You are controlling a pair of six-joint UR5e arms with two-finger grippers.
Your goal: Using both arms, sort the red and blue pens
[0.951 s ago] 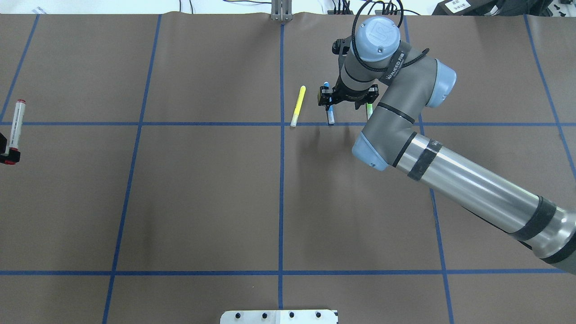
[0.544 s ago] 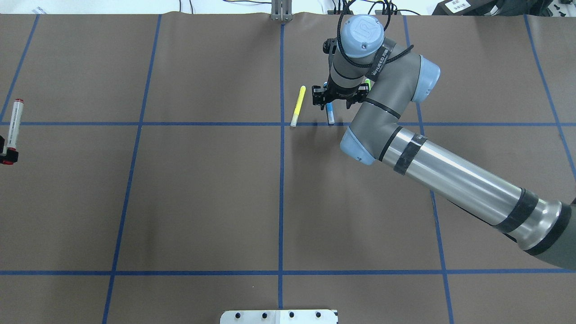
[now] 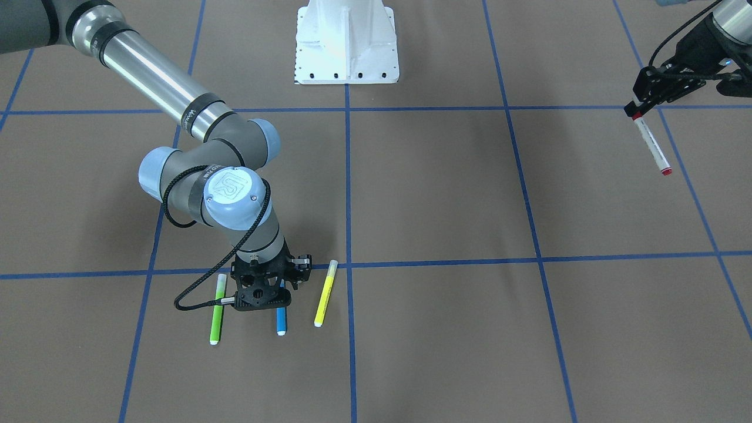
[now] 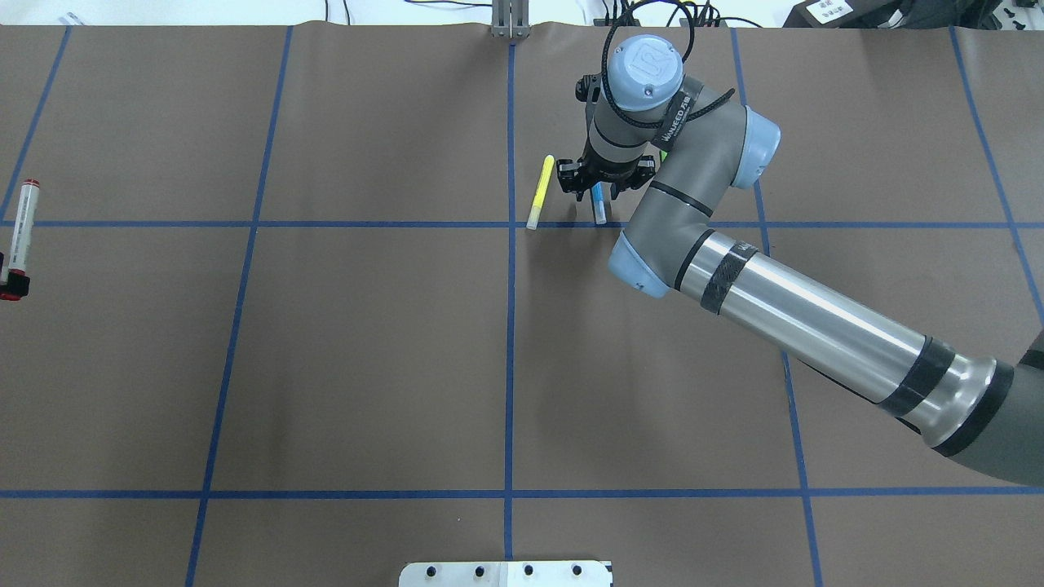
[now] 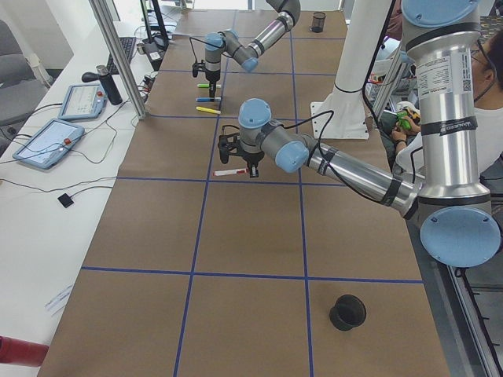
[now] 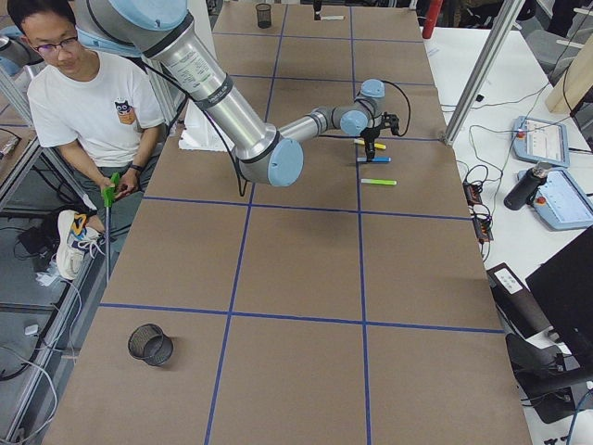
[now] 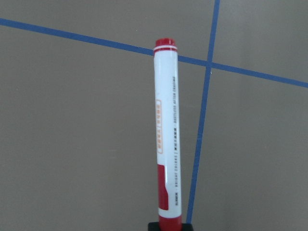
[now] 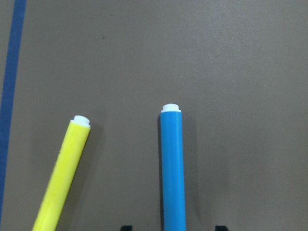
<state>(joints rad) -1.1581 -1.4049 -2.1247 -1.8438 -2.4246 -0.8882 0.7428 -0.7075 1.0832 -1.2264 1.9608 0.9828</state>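
Shifted left since earlier, my right gripper (image 4: 600, 183) straddles the blue pen (image 8: 173, 168) near the far edge of the table (image 4: 367, 367), jaws wide for pickup; my left gripper (image 4: 10, 285) clamps the red pen (image 7: 167, 134) over its left edge.
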